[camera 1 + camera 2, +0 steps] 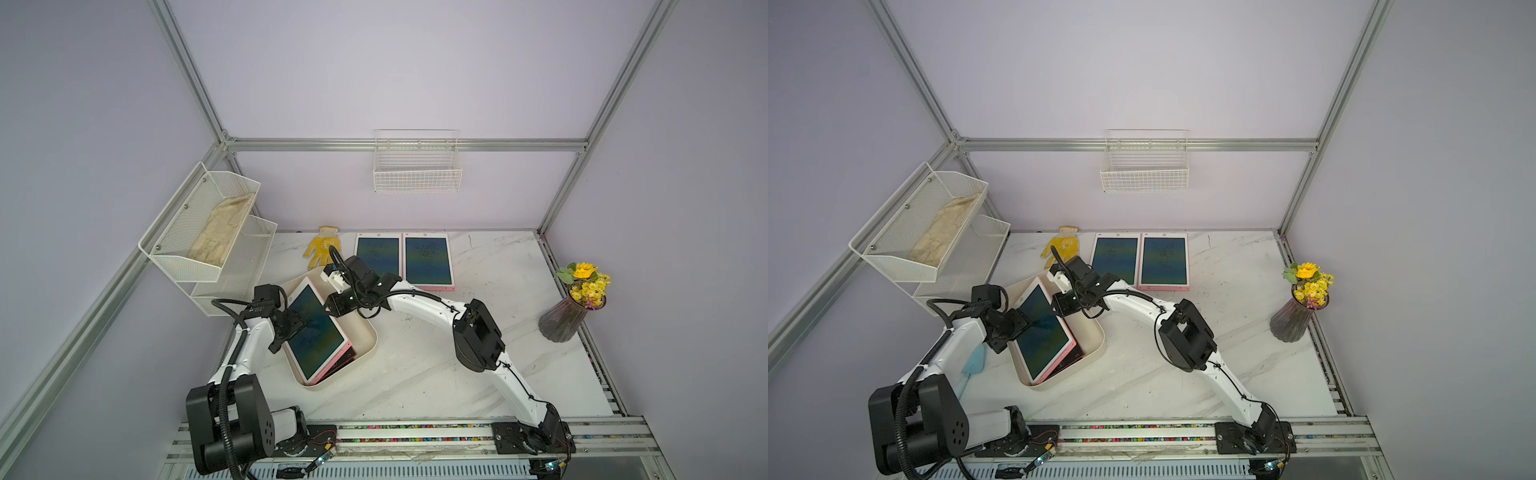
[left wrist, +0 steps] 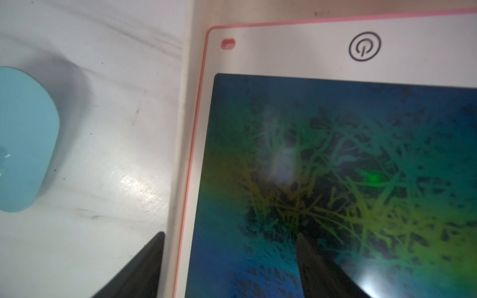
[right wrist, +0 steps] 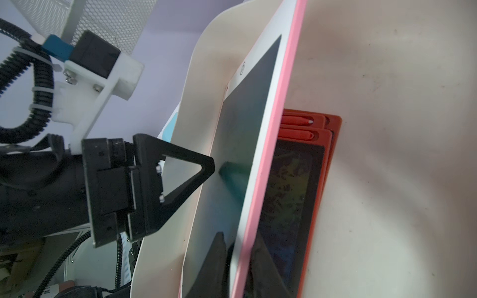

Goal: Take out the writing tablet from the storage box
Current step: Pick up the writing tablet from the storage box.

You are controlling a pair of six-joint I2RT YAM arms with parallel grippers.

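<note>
The cream storage box (image 1: 369, 347) (image 1: 1098, 337) stands at the table's left. Its top writing tablet (image 1: 316, 328) (image 1: 1043, 328) (image 2: 335, 167) (image 3: 247, 134), white-faced with a pink edge, lies tilted, its right side raised. My right gripper (image 1: 331, 304) (image 3: 238, 238) is shut on that raised pink edge, one finger on each face. My left gripper (image 1: 291, 328) (image 2: 231, 268) is open. One of its fingers (image 2: 317, 268) rests on the screen, the other is outside the box wall (image 2: 184, 129). A red-framed tablet (image 3: 296, 193) lies underneath.
Two more tablets (image 1: 378, 259) (image 1: 428, 261) lie at the back of the table beside a yellow glove (image 1: 322, 247). A mesh shelf (image 1: 208, 232) stands at the left and a wire basket (image 1: 417, 166) hangs on the back wall. A flower vase (image 1: 567, 316) is at the right, a light-blue object (image 1: 973, 361) left of the box.
</note>
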